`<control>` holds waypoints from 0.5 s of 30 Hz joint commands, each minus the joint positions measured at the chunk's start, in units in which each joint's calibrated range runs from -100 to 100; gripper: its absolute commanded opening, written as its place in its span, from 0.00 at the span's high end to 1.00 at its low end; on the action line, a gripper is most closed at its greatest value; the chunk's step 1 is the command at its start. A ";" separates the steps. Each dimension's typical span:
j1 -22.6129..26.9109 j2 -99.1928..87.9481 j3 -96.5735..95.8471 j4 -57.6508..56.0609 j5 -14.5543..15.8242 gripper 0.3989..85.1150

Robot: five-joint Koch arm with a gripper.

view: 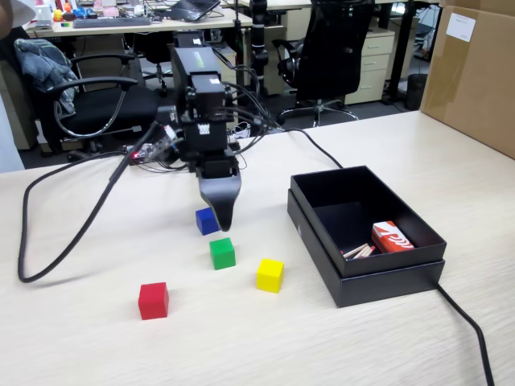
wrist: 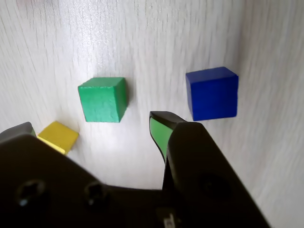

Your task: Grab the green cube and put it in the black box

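Observation:
The green cube (view: 222,252) (wrist: 103,99) rests on the pale wooden table, apart from everything else. My gripper (view: 221,217) (wrist: 90,124) hangs just behind and above it in the fixed view, open and holding nothing. The wrist view shows the cube ahead of the wide gap between the jaws, roughly centred on it. The black box (view: 386,281) stands to the right in the fixed view, well away from the cube. It holds a red-and-white pack (view: 392,237) and some thin sticks.
A blue cube (view: 207,220) (wrist: 212,93) lies right beside the gripper. A yellow cube (view: 269,274) (wrist: 58,136) and a red cube (view: 153,300) lie nearer the front. A brown cardboard box (view: 475,72) stands far right. A cable (view: 471,326) runs from the black box.

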 commanded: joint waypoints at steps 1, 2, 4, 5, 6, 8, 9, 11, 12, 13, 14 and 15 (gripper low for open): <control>-0.54 2.11 6.14 -0.06 -0.78 0.44; -0.63 3.48 6.87 -0.06 -0.98 0.44; -0.88 6.70 7.96 0.11 -1.71 0.44; -0.88 8.07 8.59 0.19 -1.81 0.44; -1.03 9.80 9.32 0.19 -2.10 0.44; -1.17 11.86 9.68 0.45 -2.54 0.45; -1.17 12.66 9.77 0.45 -2.64 0.45; -1.17 14.16 9.77 0.45 -2.69 0.45; -1.17 14.50 9.77 0.45 -2.69 0.45; -1.17 15.07 9.95 0.45 -2.74 0.45; -1.12 15.42 10.04 0.54 -2.88 0.48; -1.07 15.99 10.40 0.63 -3.13 0.50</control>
